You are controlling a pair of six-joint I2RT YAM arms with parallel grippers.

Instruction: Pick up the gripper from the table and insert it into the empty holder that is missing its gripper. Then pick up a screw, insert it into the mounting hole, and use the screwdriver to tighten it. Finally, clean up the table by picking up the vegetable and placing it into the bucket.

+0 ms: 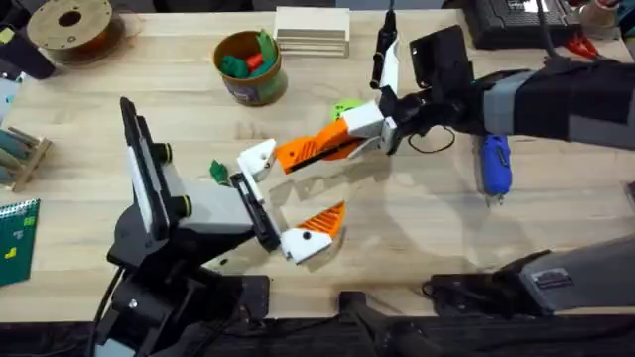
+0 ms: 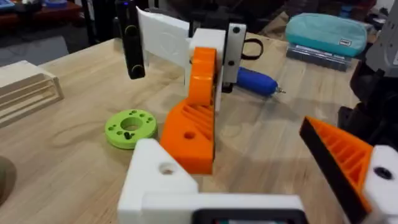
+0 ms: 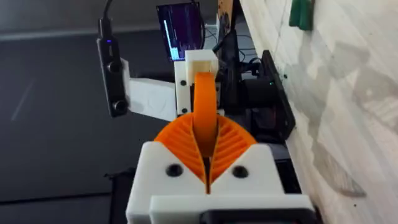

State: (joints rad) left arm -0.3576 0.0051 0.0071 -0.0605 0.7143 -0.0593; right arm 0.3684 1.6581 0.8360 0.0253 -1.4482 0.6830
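The gripper, an orange ribbed wedge [image 1: 310, 148] [image 2: 189, 134] [image 3: 204, 115], is held off the table with my right gripper [image 1: 359, 126] [image 3: 208, 168] shut on it. Its free end touches the holder [image 1: 256, 159] [image 2: 155, 180], the bare white finger of my left gripper [image 1: 281, 198] [image 2: 249, 168]. That gripper is open, and its other finger carries an orange pad [image 1: 323, 222] [image 2: 342, 155]. The blue screwdriver [image 1: 494, 164] [image 2: 255, 81] lies to the right. The dark green vegetable [image 1: 218, 171] [image 3: 301, 12] lies left of the holder. The bucket [image 1: 250, 67] stands at the back.
A lime-green ring [image 1: 345, 107] [image 2: 130, 127] lies just behind the right gripper. A stack of wooden slats [image 1: 313, 32] [image 2: 25, 90] and a filament spool [image 1: 71, 25] sit along the back edge. A teal pouch [image 2: 326, 34] is farther off.
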